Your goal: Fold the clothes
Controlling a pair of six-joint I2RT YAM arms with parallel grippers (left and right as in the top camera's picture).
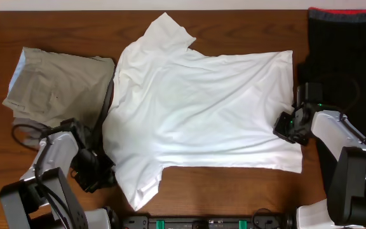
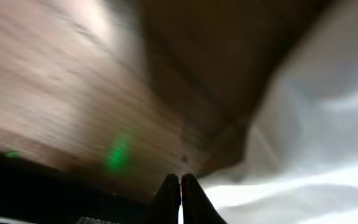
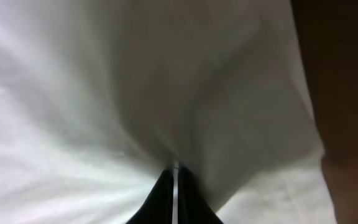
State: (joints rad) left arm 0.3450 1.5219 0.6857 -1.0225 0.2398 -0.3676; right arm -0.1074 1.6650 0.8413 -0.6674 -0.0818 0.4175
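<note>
The clothes, a white T-shirt (image 1: 202, 108), lie spread flat across the middle of the wooden table (image 1: 234, 197), neck toward the left and hem toward the right. At the shirt's lower left edge, beside the near sleeve, my left gripper (image 1: 100, 170) is shut. In the left wrist view its tips (image 2: 180, 177) meet where the cloth (image 2: 316, 137) ends, with a thin white sliver between them. My right gripper (image 1: 283, 127) is shut on the hem at the right. In the right wrist view, folds of the shirt (image 3: 73, 112) run into its closed tips (image 3: 176, 167).
Folded khaki trousers (image 1: 56, 86) lie at the left, touching the shirt's shoulder. A black garment with a red band (image 1: 348, 44) covers the far right corner, just behind the right arm. Bare wood (image 2: 55, 93) shows left of the left gripper.
</note>
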